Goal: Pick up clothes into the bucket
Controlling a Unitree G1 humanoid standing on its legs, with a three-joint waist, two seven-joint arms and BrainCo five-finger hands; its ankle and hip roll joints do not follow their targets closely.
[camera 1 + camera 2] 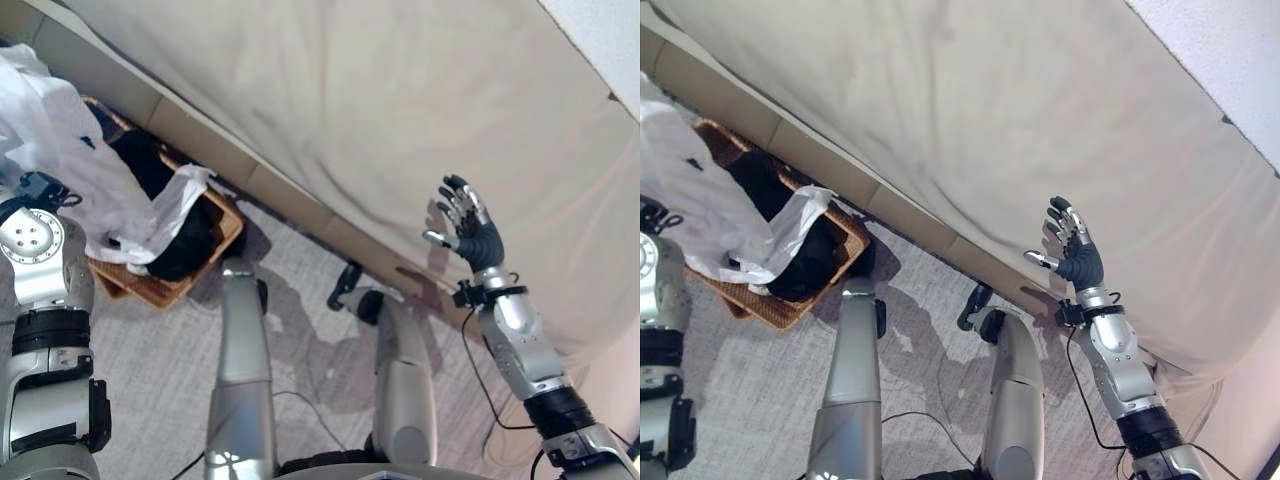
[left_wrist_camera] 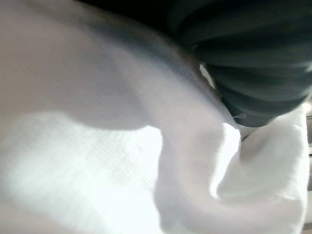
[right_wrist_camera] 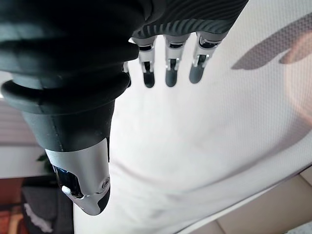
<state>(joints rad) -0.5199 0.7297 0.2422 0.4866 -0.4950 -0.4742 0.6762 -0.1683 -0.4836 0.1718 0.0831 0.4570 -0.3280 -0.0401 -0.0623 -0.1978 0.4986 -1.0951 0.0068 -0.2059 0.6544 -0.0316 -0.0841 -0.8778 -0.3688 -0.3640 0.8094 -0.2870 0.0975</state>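
Right hand (image 1: 468, 225): raised over the edge of the bed (image 1: 400, 110), fingers (image 3: 169, 73) straight and spread, holding nothing. Its wrist view shows those dark-tipped fingers and the thumb (image 3: 85, 187) against the pale sheet with shadows of the hand falling on it, a detail the eye views give only from above.

Left hand (image 2: 253, 83): dark ribbed cover visible in its wrist view, the rest buried in white cloth; whether the fingers are curled cannot be told.

White garment (image 1: 60, 150): bunched at the left arm, one end draped down over the rim and into the wicker basket (image 1: 190, 285). The wrist view shows its folds (image 2: 122, 170) from very close; the eye views show only the part running from their left edge into the basket.

Wicker basket: on the grey carpet (image 1: 150, 380), against the foot of the bed frame, well apart from the right hand.

Dark clothes (image 1: 185, 245): lying inside the basket, partly under the white garment.

Bed: beige sheet, wooden side panels (image 1: 910, 215) along its lower edge.
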